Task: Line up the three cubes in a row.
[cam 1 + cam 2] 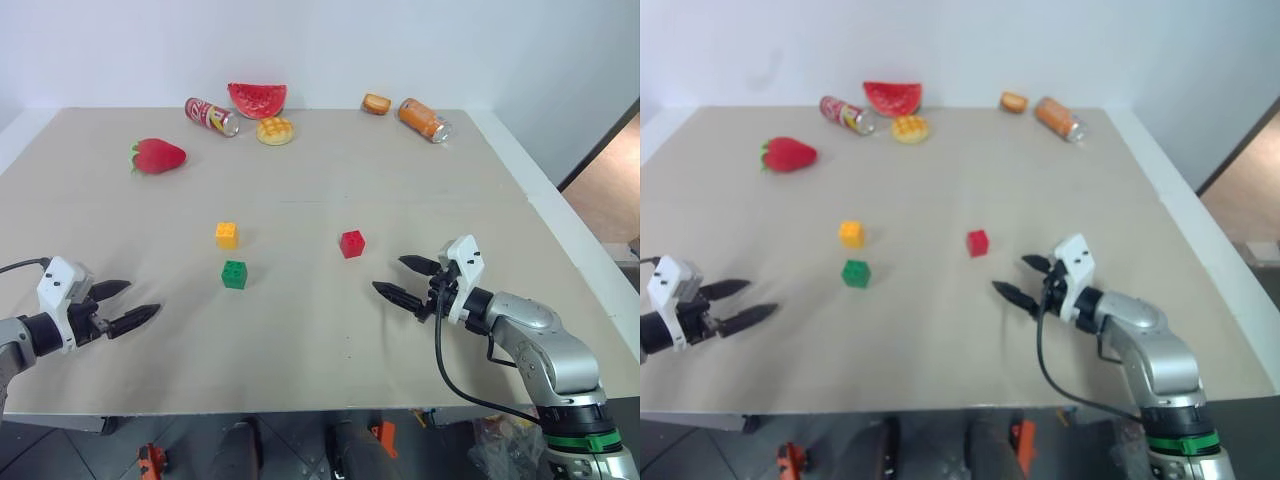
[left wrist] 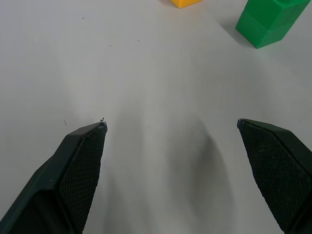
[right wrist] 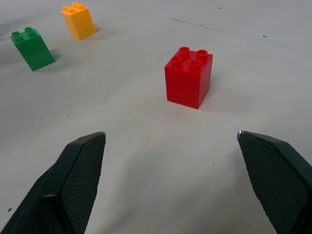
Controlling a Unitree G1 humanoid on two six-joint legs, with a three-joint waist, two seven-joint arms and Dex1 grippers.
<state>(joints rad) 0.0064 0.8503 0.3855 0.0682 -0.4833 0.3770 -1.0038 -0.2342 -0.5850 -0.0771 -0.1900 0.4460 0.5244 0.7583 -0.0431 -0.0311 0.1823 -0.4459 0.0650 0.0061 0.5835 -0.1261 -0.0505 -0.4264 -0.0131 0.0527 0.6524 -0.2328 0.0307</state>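
Worktop (image 1: 300,330): a pale beige surface carried all the things.
Red cube (image 1: 352,243): stood upright near the middle of the worktop, studs up, apart from the other two cubes and on their right.
Yellow-orange cube (image 1: 227,234): stood left of the middle, a little farther from the near edge than the green one.
Green cube (image 1: 234,274): sat just beside the yellow-orange cube, on its near-edge side, not touching it.
Row: the three cubes formed a loose triangle, not a line.
Left pincer (image 1: 121,304): hung near the near-left corner, released, its two black fingers spread wide with nothing between them; the green cube lay ahead of it.
Right pincer (image 1: 402,279): hung toward the near-right side, released, fingers wide apart and grasping nothing; the red cube stood ahead of it, well clear of both fingertips.
Toy strawberry (image 1: 157,156): lay toward the far-left part of the worktop.
Far edge: a watermelon slice (image 1: 257,99), a red-and-white can (image 1: 211,116) on its side and a round yellow bun (image 1: 275,131) clustered together.
Far-right corner: an orange can (image 1: 424,120) lay on its side beside a small orange-brown food toy (image 1: 376,103).
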